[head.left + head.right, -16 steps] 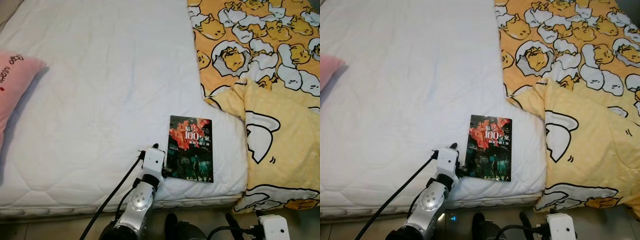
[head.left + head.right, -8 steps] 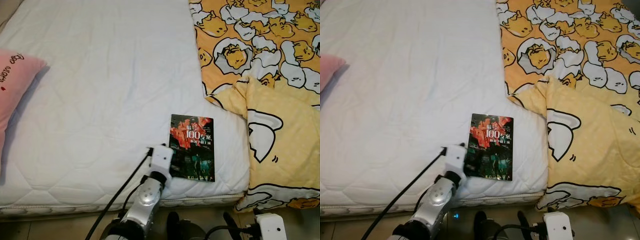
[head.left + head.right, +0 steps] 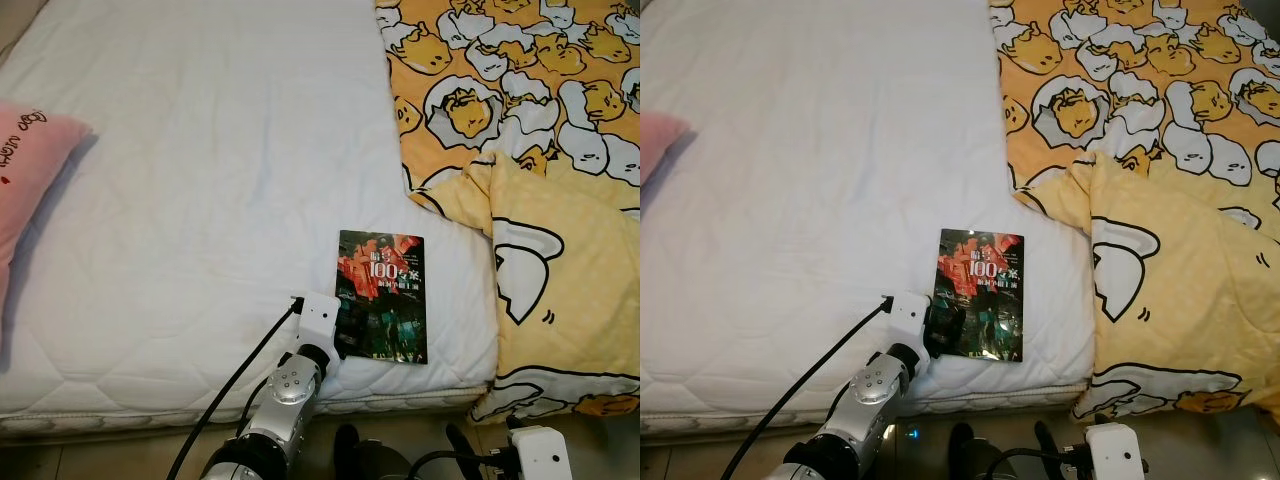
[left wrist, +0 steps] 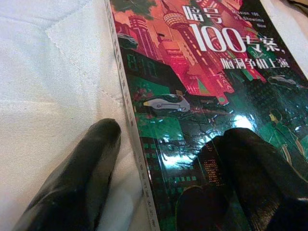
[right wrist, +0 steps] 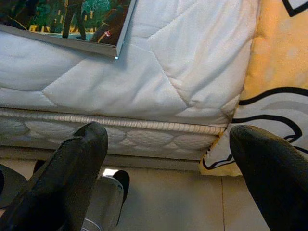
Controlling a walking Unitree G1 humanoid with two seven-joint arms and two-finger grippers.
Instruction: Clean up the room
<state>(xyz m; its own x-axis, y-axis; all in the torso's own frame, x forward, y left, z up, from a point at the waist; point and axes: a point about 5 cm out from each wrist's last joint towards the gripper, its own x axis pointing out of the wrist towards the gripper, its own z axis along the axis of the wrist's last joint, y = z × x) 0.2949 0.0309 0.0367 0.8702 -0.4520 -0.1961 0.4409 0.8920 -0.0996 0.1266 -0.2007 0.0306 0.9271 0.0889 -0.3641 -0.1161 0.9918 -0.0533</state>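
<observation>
A pink pillow (image 3: 25, 170) lies far left of the book (image 3: 382, 295). The left gripper (image 4: 163, 168) straddles the book's spine edge, fingers apart, nothing lifted yet. Right gripper (image 5: 163, 159) hangs open below the mattress (image 3: 200, 150). Tidying has barely begun.

Bright even light, glare on book (image 4: 202, 110) cover, soft shadows, fingertips blurred
</observation>
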